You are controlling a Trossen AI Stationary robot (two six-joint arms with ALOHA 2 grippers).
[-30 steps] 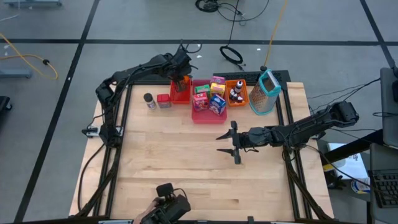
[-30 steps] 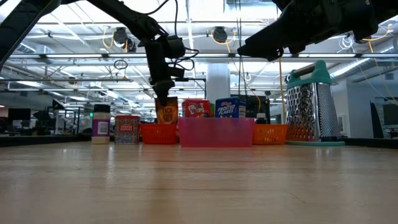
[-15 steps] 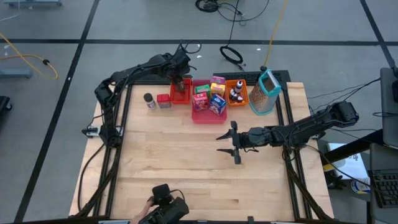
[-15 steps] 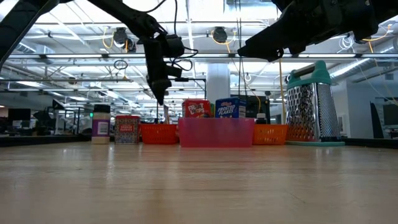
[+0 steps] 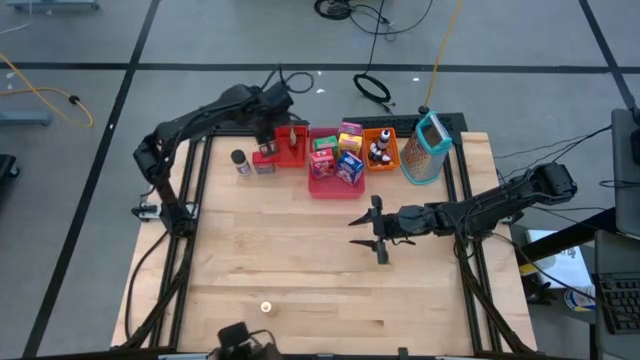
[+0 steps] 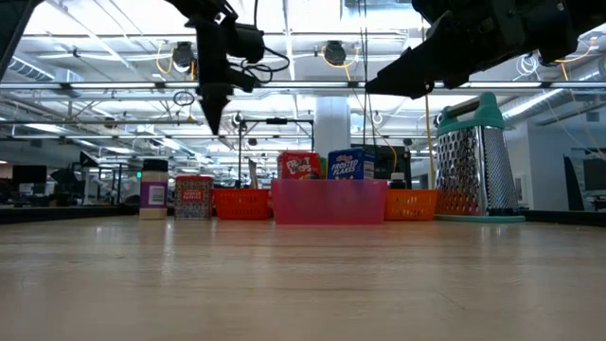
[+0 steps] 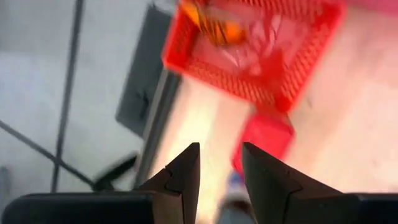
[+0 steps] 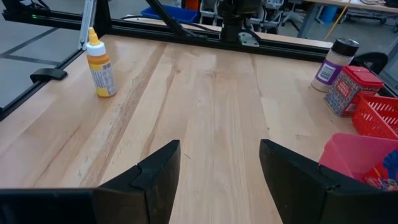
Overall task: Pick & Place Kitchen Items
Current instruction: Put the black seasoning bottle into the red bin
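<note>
My left gripper [image 5: 268, 122] [image 6: 213, 118] hangs open and empty, high over the table's far left part, above a small red box [image 5: 263, 160] [image 7: 264, 140] and next to the red tray [image 5: 291, 147] [image 7: 255, 59]. An orange-brown packet stands in that tray. A dark-capped shaker [image 5: 240, 160] stands on the table left of the red box. The pink tray [image 5: 330, 183] holds several upright boxes; the orange tray [image 5: 381, 160] holds a little bottle. My right gripper [image 5: 378, 232] [image 8: 217, 168] waits open over the table's middle.
A metal grater [image 5: 430, 148] with a teal handle stands at the far right. A small yellow bottle [image 5: 266, 307] [image 8: 99, 65] stands alone close to the near edge. Bare wood lies between the trays and that bottle.
My left gripper held the orange-brown packet upright over the red tray, let it go into the tray, then rose and moved toward the table's left. At the near edge a person's hand drew back, and the yellow bottle now stands there.
</note>
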